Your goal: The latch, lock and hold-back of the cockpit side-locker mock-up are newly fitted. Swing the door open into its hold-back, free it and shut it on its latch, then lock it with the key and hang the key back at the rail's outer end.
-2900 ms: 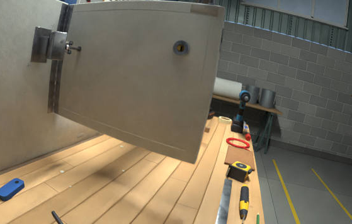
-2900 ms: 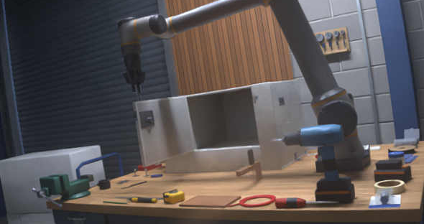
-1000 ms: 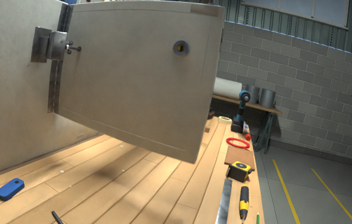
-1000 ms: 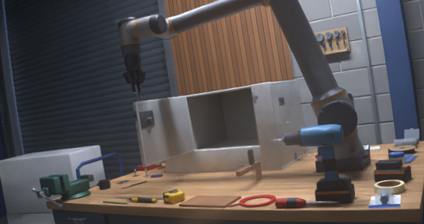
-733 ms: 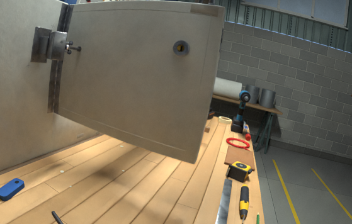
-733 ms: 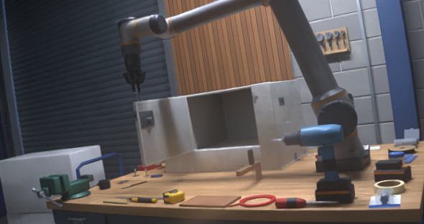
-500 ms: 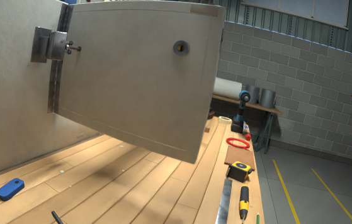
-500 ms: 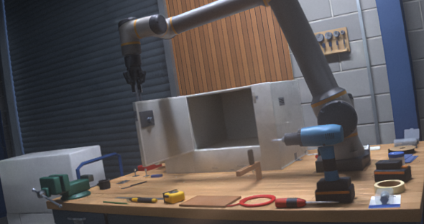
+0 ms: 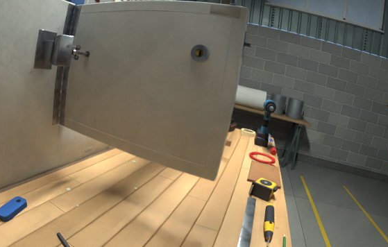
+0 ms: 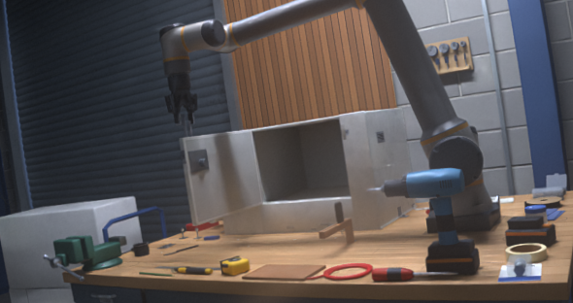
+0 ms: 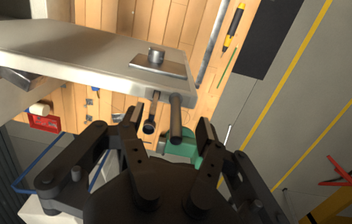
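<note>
The grey locker stands on the workbench with its door swung wide open to the left. A round keyhole sits near the door's free edge. A metal hold-back block with a pin sits at the hinge side. On the door's top edge a short peg stands up. My gripper hangs just above that edge, open, with the peg between its fingers, and holds nothing. The blue-headed key lies flat on the bench in front of the locker.
The white box stands left of the bench, with a green vise beside it. A blue drill, a red cable loop, a tape measure and screwdrivers lie along the bench front.
</note>
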